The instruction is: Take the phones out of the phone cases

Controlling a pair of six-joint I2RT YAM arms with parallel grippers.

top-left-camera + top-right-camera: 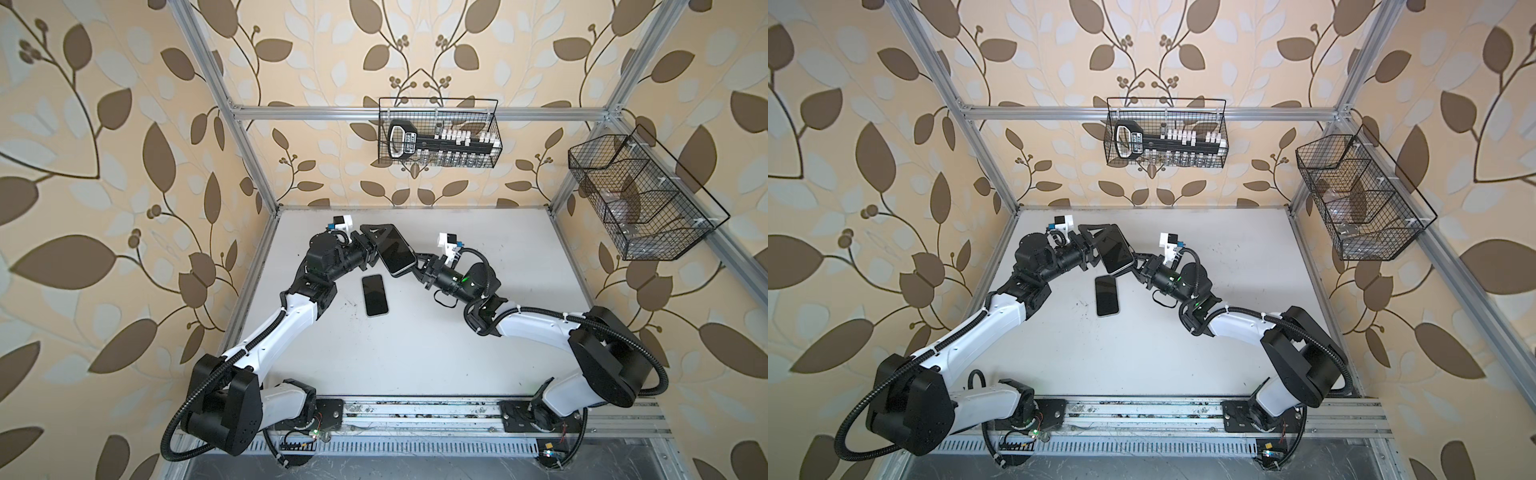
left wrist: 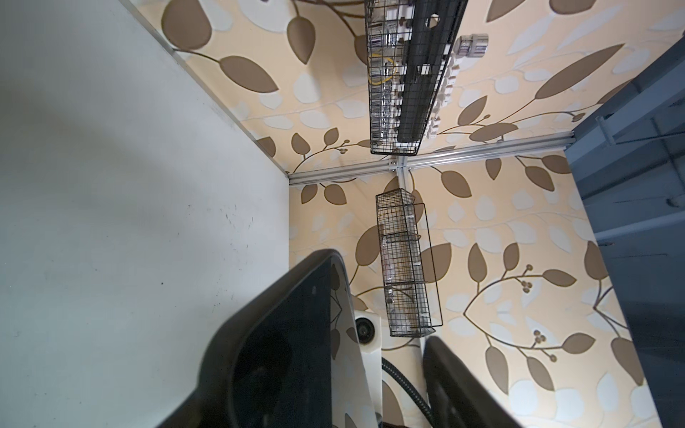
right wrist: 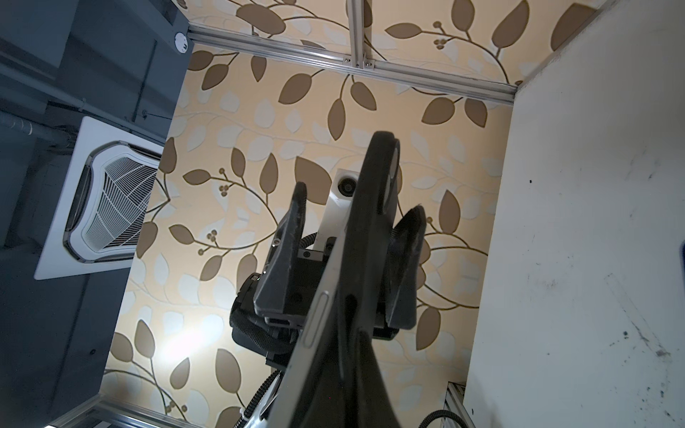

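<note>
- The right claw (image 1: 417,264) is clenched on one end of a slim, glossy black phone (image 1: 397,251) with a silver rim, holding it tilted above the white counter (image 1: 457,353).
- The left claw (image 1: 383,244) is released, with its jaws spread on either side of the phone's far end.
- A matte black phone case (image 3: 370,222) seems to hug the phone's back, so extraction looks unfinished.
- A second dark glossy slab (image 1: 375,295) lies flat below both claws.
- Next, the left claw likely must pinch the case's rim alone and peel it off.
</note>
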